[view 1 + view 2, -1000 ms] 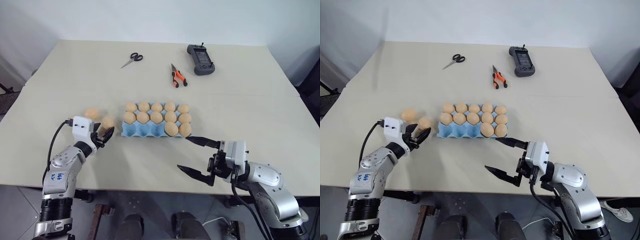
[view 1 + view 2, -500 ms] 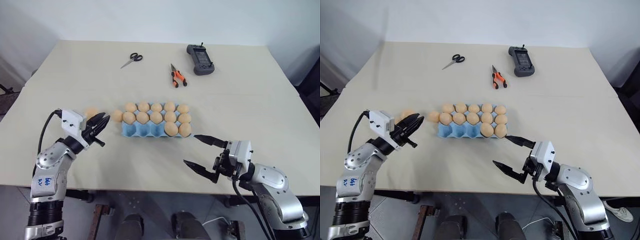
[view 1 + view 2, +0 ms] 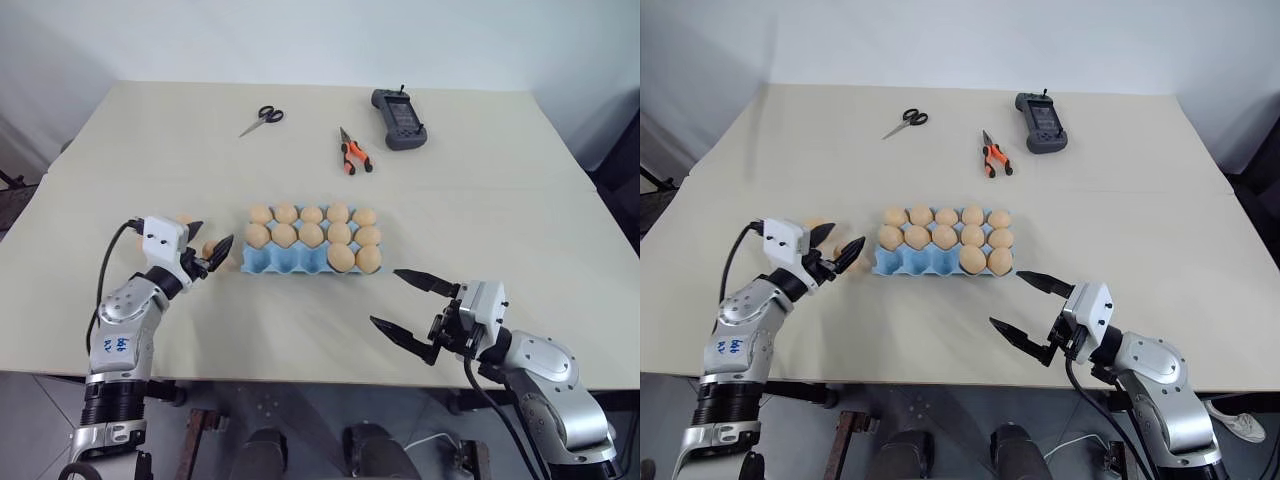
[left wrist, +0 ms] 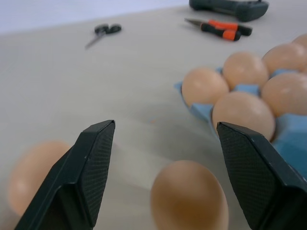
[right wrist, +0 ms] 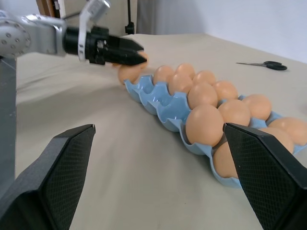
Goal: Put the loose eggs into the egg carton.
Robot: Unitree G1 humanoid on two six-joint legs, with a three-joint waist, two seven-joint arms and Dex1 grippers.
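The light blue egg carton [image 3: 285, 260] lies mid-table. Its back and middle rows are full, its front row holds two eggs at the right end, and the three front cups on the left are bare. My left gripper [image 3: 209, 237] is open just left of the carton, level over the table. One loose egg [image 4: 189, 199] lies between its fingers [image 4: 91, 167], with gaps on both sides. A second loose egg [image 4: 31, 172] rests further left, partly hidden behind the gripper. My right gripper [image 3: 385, 297] stands wide open with nothing in it, in front of the carton's right end.
Scissors [image 3: 261, 120], orange-handled pliers [image 3: 354, 152] and a black handheld controller [image 3: 398, 104] lie at the far side of the table. The table's front edge runs just under both arms.
The left gripper, shut half a second ago, has opened and now straddles the egg beside the carton. That egg has shifted a little on the table. The right gripper has stayed wide open.
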